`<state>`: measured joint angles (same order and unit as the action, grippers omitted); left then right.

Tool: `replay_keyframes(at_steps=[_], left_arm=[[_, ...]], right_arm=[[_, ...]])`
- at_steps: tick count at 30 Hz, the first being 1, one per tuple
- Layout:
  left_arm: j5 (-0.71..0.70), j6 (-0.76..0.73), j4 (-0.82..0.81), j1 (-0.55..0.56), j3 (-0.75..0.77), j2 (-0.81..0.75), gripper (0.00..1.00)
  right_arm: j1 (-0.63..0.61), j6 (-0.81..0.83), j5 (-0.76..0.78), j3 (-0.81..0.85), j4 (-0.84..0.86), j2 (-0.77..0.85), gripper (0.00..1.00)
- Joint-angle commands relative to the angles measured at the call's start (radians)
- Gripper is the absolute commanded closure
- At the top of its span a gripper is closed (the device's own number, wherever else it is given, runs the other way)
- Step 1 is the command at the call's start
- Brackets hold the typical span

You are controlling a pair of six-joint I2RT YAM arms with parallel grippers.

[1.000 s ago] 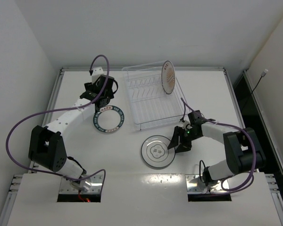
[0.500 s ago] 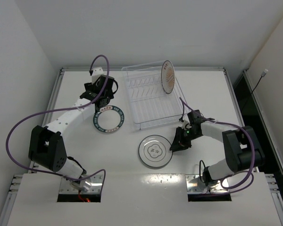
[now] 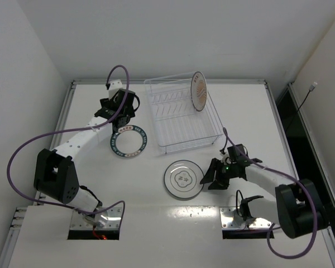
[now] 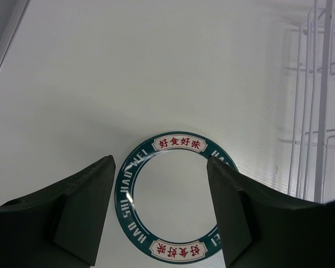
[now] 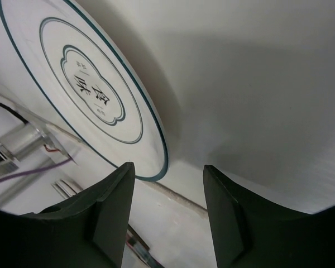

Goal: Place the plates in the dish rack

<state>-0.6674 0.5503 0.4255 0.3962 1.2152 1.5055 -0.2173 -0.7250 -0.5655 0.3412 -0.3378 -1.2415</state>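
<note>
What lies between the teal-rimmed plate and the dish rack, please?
Only bare white table separates the teal-rimmed plate from the dish rack, seen in the top external view.

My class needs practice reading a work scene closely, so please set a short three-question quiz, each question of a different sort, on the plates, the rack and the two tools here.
1. True or false: the orange-centred plate stands upright in the dish rack.
2. Fill in: the right tool, jaws apart, sits low at the edge of the ___ plate.
3. The teal-rimmed plate below the open left tool is: A. slotted in the rack; B. flat on the table; C. gripped and lifted.
Key: 1 true; 2 grey, meaning the grey plate with the central motif; 3 B.
</note>
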Motion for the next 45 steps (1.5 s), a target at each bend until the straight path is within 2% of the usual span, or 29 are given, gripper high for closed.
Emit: replay_keyframes(at_steps=[1, 3, 8, 16, 18, 20, 23, 25, 28, 31, 35, 39, 41, 45], left_arm=[[0.012, 0.013, -0.010, 0.000, 0.029, -0.001, 0.36], [0.022, 0.013, -0.010, 0.000, 0.038, -0.001, 0.36], [0.003, 0.013, -0.010, 0.000, 0.038, -0.001, 0.36], [0.003, 0.013, -0.010, 0.000, 0.038, 0.009, 0.36], [0.003, 0.013, -0.010, 0.000, 0.047, 0.009, 0.36], [0.003, 0.013, -0.010, 0.000, 0.047, 0.009, 0.36], [0.003, 0.013, -0.010, 0.000, 0.047, 0.009, 0.36], [0.003, 0.013, -0.010, 0.000, 0.047, 0.009, 0.36], [0.003, 0.013, -0.010, 0.000, 0.047, 0.009, 0.36], [0.003, 0.013, -0.010, 0.000, 0.047, 0.009, 0.36], [0.003, 0.013, -0.010, 0.000, 0.047, -0.001, 0.36], [-0.006, 0.013, -0.010, 0.000, 0.047, -0.010, 0.36], [-0.006, 0.013, -0.010, 0.000, 0.047, -0.010, 0.36], [-0.028, 0.013, -0.001, 0.000, 0.047, -0.019, 0.36]], right_arm=[[-0.010, -0.181, 0.021, -0.038, 0.132, 0.105, 0.51], [-0.019, -0.244, 0.053, -0.060, 0.132, 0.149, 0.51], [-0.077, -0.436, 0.094, -0.142, 0.264, 0.194, 0.54], [-0.152, -0.462, 0.164, -0.110, 0.270, 0.094, 0.60], [-0.177, -0.462, 0.164, -0.100, 0.270, 0.047, 0.68], [-0.177, -0.452, 0.164, -0.090, 0.296, 0.018, 0.84], [-0.186, -0.452, 0.155, -0.090, 0.307, -0.007, 1.00], [-0.186, -0.441, 0.167, -0.090, 0.278, 0.022, 1.00], [-0.186, -0.413, 0.188, -0.053, 0.182, 0.114, 1.00], [-0.221, -0.358, 0.249, 0.023, -0.060, 0.233, 1.00], [-0.289, -0.335, 0.346, 0.134, -0.296, 0.428, 1.00], [-0.333, -0.298, 0.450, 0.336, -0.487, 0.533, 1.00], [-0.347, -0.277, 0.539, 0.427, -0.588, 0.533, 1.00], [-0.356, -0.170, 0.732, 0.743, -0.701, 0.449, 1.00]])
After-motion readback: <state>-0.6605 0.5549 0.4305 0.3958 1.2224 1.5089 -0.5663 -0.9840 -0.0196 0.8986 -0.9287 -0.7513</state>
